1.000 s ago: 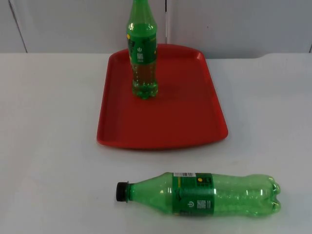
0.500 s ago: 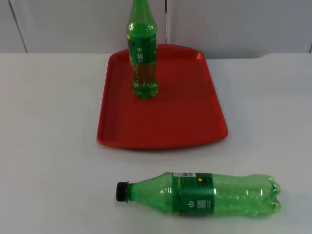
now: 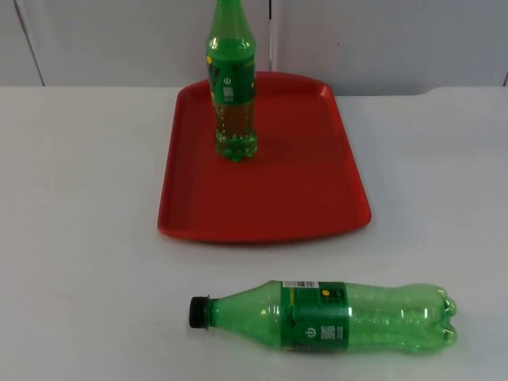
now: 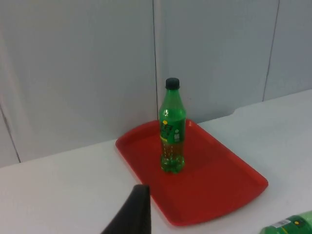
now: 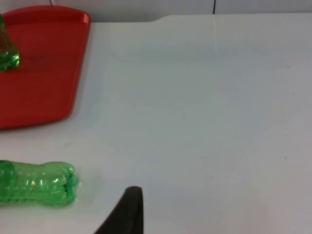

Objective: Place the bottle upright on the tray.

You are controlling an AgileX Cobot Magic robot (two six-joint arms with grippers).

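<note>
- The left gripper has moved since the earlier frames.
- A green ribbed plastic bottle [image 3: 324, 316] is laid sideways on the white table [image 3: 79, 238], near the tray.
- A second bottle [image 3: 232, 83] is stood upright on the glossy red tray [image 3: 302, 190].
- The left gripper [image 4: 131, 214] and right gripper [image 5: 124, 212] are held above the table; whether either is spread cannot be told.

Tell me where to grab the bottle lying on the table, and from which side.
Probably the lying bottle is best taken across its labelled middle, coming down from above: it lies on its side, cap toward the robot's left, with bare table around. That part looks straight-sided.
</note>
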